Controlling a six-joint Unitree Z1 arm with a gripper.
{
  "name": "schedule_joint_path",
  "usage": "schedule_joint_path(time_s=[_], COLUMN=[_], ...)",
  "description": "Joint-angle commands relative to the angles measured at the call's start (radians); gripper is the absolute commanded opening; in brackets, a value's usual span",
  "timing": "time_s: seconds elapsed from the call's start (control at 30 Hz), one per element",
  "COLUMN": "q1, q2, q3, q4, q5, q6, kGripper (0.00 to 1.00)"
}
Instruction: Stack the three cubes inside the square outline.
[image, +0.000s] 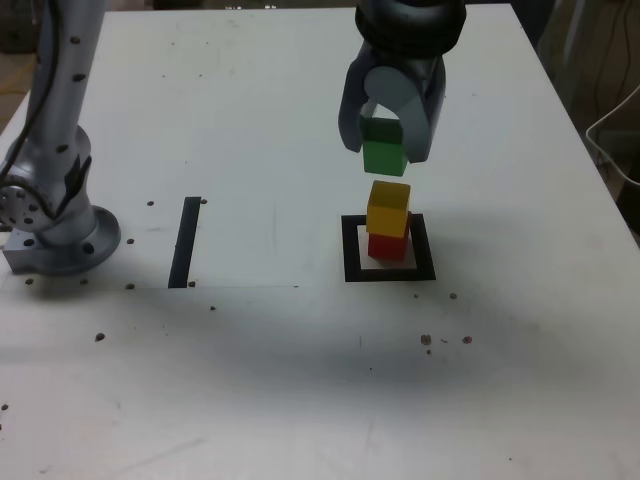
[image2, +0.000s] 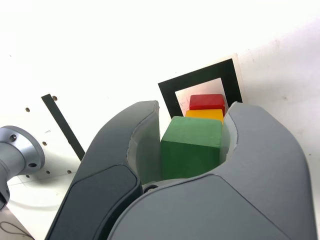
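Observation:
The red cube rests inside the black square outline, and the yellow cube sits on top of it. Just above this pair hangs the green cube, a small gap under it, with my gripper shut on it. In the wrist view the green cube is clamped between the two grey fingers, with the yellow cube, the red cube and the square outline beyond it.
A single straight black tape strip lies to the exterior view's left of the outline. The arm's grey base stands at the far left of that view. Small dark specks dot the white table.

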Motion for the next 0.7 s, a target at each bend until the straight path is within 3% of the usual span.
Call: schedule_joint_path(time_s=[0.0,0.37,0.67], q1=[-0.006,-0.024,-0.030], q2=[-0.001,0.002,0.014], q3=[0.006,0.032,0.043], q4=[0.007,-0.015,-0.074], q5=[-0.001,-0.002,-0.036], q6=[-0.007,-0.033,-0.035], kGripper=[0.14,0.14,0.15])
